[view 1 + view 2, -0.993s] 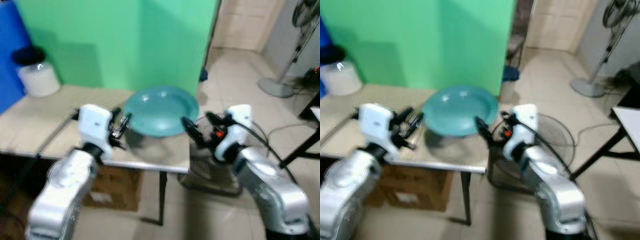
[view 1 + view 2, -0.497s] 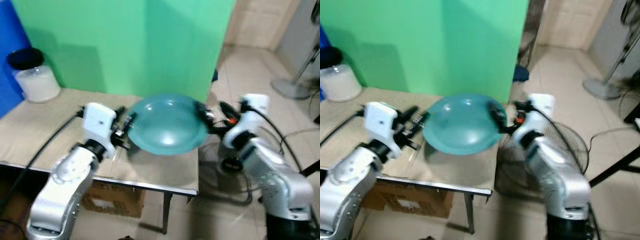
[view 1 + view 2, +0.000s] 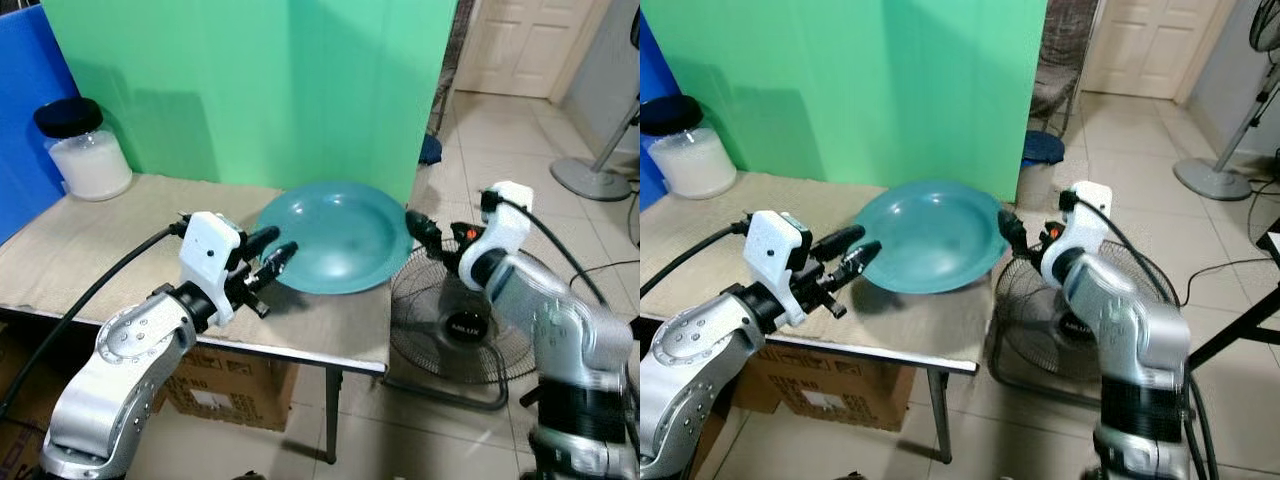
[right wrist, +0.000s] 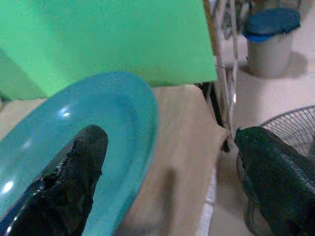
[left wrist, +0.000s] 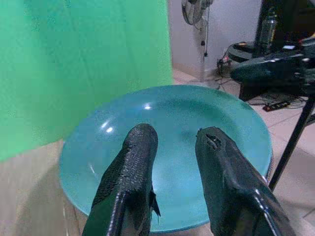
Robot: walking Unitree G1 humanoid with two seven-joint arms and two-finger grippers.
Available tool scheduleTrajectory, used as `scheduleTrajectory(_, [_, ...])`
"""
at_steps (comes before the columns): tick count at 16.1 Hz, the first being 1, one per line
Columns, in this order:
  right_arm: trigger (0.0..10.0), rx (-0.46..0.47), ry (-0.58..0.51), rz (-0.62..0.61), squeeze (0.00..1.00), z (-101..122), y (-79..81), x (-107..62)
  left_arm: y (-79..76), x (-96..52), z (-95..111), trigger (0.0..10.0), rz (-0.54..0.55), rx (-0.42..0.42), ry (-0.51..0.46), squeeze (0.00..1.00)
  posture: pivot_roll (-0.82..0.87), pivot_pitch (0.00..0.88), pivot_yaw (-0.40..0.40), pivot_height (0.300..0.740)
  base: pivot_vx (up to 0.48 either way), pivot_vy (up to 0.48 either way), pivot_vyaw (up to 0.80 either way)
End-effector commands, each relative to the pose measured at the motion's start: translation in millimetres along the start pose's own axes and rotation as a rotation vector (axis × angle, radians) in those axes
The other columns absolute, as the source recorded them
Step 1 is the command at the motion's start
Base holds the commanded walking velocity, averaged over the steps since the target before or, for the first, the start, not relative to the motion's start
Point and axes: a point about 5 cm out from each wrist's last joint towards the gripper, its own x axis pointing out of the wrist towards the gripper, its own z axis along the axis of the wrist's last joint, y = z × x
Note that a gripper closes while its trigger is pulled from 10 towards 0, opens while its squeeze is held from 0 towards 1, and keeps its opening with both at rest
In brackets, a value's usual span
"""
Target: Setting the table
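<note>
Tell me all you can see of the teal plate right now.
The round, glossy teal plate, plastic by its look, has a shallow well and a wide rim and holds nothing. It lies near the right end of the beige table, before the green backdrop. The left gripper points at its near-left rim; the open right gripper is just outside its right rim.

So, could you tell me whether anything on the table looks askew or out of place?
The plate sits at the table's right corner, near the edge by the floor fan. It looks flat and unspilled. Nothing else stands out.
</note>
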Motion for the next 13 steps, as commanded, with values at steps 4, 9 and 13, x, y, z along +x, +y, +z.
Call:
scheduleTrajectory(4, [10.0,0.150,0.083,0.106,0.00,-2.7,13.7,3.1,-4.6,-1.4,-4.2,10.0,-0.071,-0.011,0.027,0.00,0.14,0.000,0.001,0.740,0.000,0.000,0.00])
scheduleTrajectory(9, [0.3,0.209,0.170,0.114,0.00,-10.1,18.2,5.2,-12.2,-6.9,-9.1,10.0,-0.134,-0.024,0.062,0.00,0.14,0.000,-0.002,0.740,0.000,0.000,0.00])
scheduleTrajectory(13, [0.0,0.256,0.192,0.108,0.00,-13.9,19.4,6.2,-13.2,-8.0,-7.9,10.0,-0.152,-0.027,0.064,0.00,0.14,0.000,0.002,0.740,0.000,0.000,0.00])
